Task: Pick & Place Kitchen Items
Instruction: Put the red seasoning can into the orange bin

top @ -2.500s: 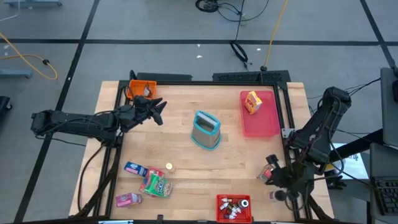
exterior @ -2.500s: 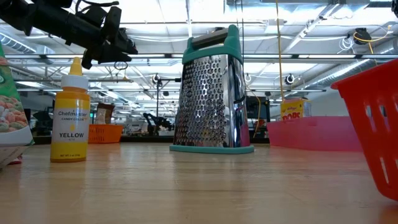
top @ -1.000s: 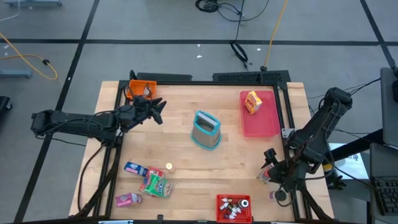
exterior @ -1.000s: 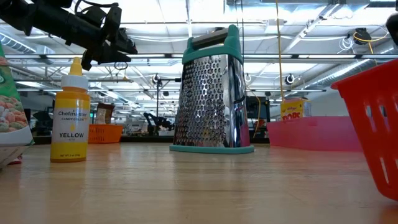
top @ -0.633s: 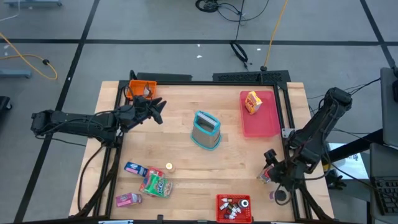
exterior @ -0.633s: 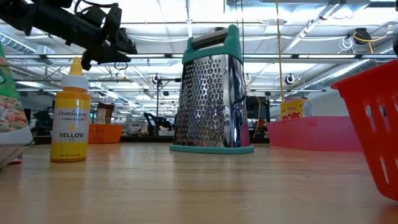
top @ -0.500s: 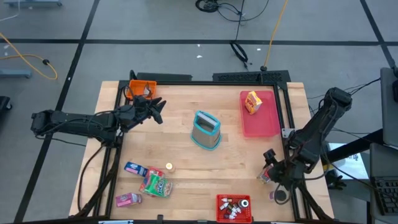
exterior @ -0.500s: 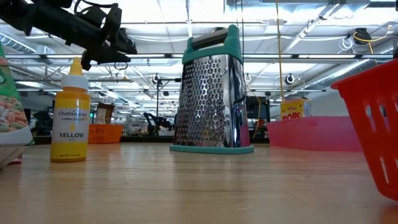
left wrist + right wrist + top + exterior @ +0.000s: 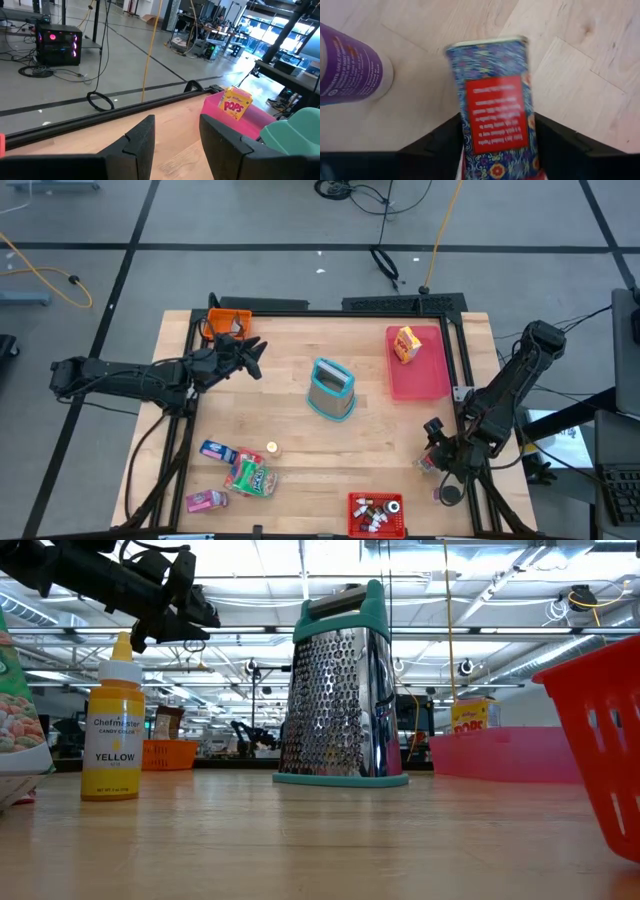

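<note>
1. Where the wooden table top (image 9: 300, 430) is seen from above, it is framed by dark rails and set on a grey floor w/ dark lines and loose cables; a hall w/ ceiling beams, lamps and benches is seen beyond it in the low view.
2. A teal-framed metal grater (image 9: 331, 389) is stood upright near the table's centre. A flat pink tray (image 9: 420, 375) is laid toward the far right, w/ a yellow Pops box (image 9: 405, 344) on it. An orange bin (image 9: 228, 323) is placed at the far left corner, a red bin (image 9: 377, 515) w/ small bottles at the near edge.
3. Near the front left, a blue packet (image 9: 217, 450), a green packet (image 9: 250, 477), a pink packet (image 9: 206, 500) and a yellow bottle (image 9: 271, 448) are laid close together.
4. The left gripper (image 9: 255, 357) is held above the table beside the orange bin; its jaws are seen part open in the left wrist view, w/ nothing between them.
5. The right gripper (image 9: 431, 448) is lowered at the table's front right edge. A blue patterned tin w/ red label (image 9: 497, 107) is seen between its fingers (image 9: 435, 142); whether the jaws are pressed on it can't be told. A purple bottle (image 9: 347, 67) is standing just beside the tin.
</note>
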{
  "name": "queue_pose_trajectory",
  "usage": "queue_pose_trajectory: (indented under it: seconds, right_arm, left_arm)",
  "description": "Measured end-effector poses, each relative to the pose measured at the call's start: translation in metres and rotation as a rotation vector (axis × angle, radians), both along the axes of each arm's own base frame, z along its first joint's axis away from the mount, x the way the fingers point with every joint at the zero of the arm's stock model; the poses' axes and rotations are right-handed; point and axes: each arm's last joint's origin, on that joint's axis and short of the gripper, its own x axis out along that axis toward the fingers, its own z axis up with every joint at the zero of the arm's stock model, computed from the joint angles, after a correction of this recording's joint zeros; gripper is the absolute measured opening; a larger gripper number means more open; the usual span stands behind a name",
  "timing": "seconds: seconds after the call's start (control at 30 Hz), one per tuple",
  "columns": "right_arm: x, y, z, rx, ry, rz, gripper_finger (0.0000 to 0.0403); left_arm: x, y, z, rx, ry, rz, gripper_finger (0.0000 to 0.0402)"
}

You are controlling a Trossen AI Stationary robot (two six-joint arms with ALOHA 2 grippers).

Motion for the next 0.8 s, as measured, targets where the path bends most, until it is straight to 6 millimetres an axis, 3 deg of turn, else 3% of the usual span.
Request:
queue_pose_trajectory:
  seconds: [0.13,0.5,0.8]
  right_arm:
    - [0.000,0.000,0.000,-0.002,0.001,-0.001,0.0164]
    - [0.005,-0.008,0.003,-0.021,0.034,-0.123,0.0164]
    - [0.019,-0.017,0.048,-0.181,-0.070,-0.181,0.0164]
  left_arm:
    - [0.000,0.000,0.000,0.000,0.000,0.000,0.0157]
    - [0.000,0.000,0.000,0.000,0.000,0.000,0.0157]
    - [0.001,-0.001,0.001,-0.028,-0.027,-0.058,0.0157]
